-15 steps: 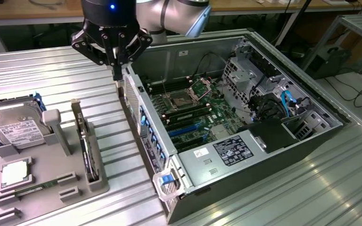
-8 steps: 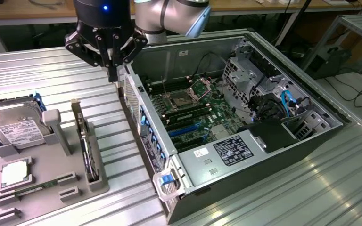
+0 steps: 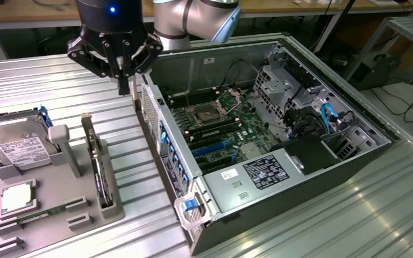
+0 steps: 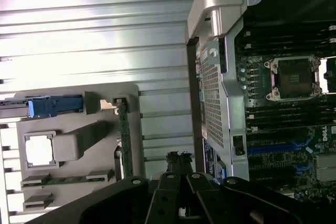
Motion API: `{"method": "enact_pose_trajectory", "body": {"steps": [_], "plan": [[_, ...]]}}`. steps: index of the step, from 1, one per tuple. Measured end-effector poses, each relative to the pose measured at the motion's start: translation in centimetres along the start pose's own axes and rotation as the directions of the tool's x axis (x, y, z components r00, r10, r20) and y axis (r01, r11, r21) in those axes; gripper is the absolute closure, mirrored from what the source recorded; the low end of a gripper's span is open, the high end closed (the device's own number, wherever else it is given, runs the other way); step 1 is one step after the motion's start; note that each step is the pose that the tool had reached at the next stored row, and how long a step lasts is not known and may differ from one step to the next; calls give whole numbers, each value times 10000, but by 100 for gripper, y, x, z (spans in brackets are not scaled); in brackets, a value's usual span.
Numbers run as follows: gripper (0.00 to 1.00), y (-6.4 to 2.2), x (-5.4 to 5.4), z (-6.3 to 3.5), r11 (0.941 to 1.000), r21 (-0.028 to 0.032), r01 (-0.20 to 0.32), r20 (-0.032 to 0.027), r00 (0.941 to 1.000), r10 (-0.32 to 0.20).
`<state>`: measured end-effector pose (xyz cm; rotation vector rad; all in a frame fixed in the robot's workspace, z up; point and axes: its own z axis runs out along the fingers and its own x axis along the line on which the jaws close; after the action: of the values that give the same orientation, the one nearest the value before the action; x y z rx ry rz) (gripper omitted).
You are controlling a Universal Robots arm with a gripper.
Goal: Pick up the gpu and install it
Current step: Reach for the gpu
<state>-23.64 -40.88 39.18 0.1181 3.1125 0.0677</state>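
The gpu [image 3: 97, 164] stands on its long edge in a slot of the grey holder [image 3: 63, 199] on the exterior view's left, with its pale bracket end pointing up. In the wrist view the gpu [image 4: 124, 139] shows edge-on as a thin green strip in the holder [image 4: 79, 129]. My gripper [image 3: 124, 86] hangs above the table between the holder and the computer case, higher than the card and apart from it. Its fingers [image 4: 178, 160] are shut together with nothing between them.
The open computer case [image 3: 350, 161] lies on its side, with the motherboard [image 3: 221, 123] and its blue slots [image 3: 210, 148] exposed. The holder also carries a silver hard drive [image 3: 16, 145], a processor [image 3: 16, 196] and a memory stick [image 3: 34, 217]. The table is ribbed metal [image 3: 34, 80].
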Motion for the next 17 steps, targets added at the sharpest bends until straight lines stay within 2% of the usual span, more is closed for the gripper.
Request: {"method": "enact_pose_trajectory", "body": {"steps": [17], "plan": [[89, -40, 202, -4, 10000, 0, 0, 0, 10000, 0]]}}
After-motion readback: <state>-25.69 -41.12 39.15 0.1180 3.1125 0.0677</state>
